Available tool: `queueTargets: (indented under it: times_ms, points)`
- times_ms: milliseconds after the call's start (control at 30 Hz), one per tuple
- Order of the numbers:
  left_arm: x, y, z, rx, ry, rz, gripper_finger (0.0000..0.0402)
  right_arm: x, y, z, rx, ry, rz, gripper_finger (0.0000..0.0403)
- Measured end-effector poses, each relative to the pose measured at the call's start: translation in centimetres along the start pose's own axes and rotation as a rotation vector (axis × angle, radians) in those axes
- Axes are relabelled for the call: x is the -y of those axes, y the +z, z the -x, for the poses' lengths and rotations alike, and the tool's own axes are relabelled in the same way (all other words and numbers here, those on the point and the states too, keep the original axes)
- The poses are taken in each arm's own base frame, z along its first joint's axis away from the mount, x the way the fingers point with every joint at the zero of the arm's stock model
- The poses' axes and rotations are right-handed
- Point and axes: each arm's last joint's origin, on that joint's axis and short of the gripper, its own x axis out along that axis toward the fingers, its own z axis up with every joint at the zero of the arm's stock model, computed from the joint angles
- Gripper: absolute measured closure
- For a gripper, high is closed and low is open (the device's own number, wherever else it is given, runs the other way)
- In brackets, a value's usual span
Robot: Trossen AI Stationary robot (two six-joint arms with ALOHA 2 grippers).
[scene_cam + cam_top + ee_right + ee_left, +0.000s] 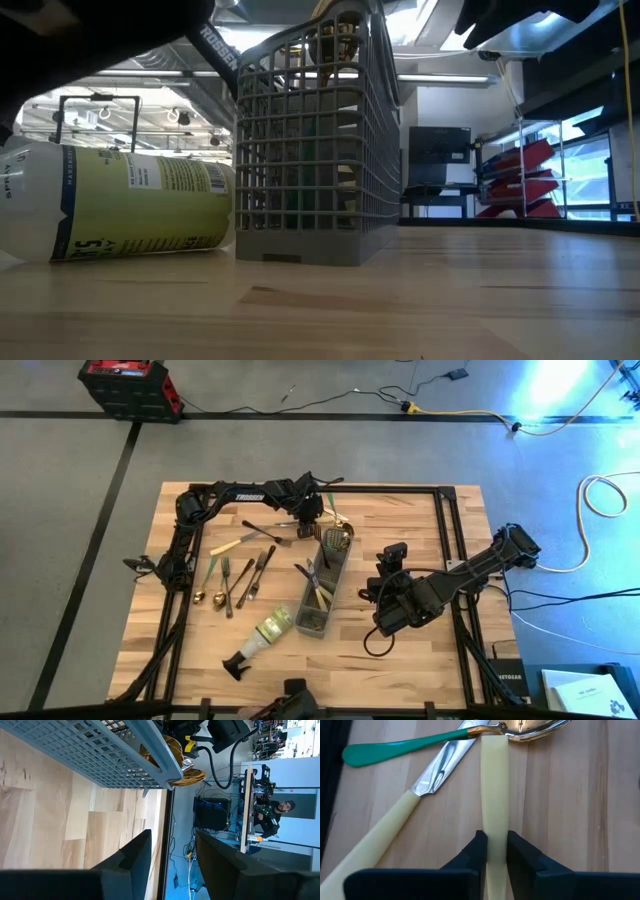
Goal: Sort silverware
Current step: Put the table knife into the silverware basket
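L gripper (494, 851) clamped on cream-handled spoon (494, 785), which lay flat on desk (420, 650) beside cream-handled knife (395, 817), near caddy (322, 588). R gripper (172, 851) sat half-open, empty, beside caddy.

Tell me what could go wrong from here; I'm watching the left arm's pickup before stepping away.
1. The left gripper is shut on the cream-handled utensil, whose far end lies against the green-handled gold spoon and beside the cream-handled knife; lifting may drag them.
2. The grip looks narrow on a smooth handle, so it could slip or swing.
3. The grey mesh caddy already holds several pieces, so insertion might snag.
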Motion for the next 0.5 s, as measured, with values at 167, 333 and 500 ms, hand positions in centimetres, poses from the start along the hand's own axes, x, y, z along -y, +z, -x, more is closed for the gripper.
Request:
queueTargets:
  times_ms: [167, 333, 500]
  points:
    - [0.4, 0.2, 0.4, -0.025, 0.028, 0.002, 0.0362, 0.0, 0.0, 0.0, 0.000, 0.000, 0.000, 0.0267]
    - [1.1, 0.4, 1.2, -0.075, 0.059, -0.011, 0.0362, 0.0, 0.0, 0.0, 0.001, 0.000, -0.001, 0.0267]
    - [1.7, 0.4, 1.7, -0.118, 0.071, -0.023, 0.0362, 0.0, 0.0, 0.0, 0.001, 0.001, -0.003, 0.0267]
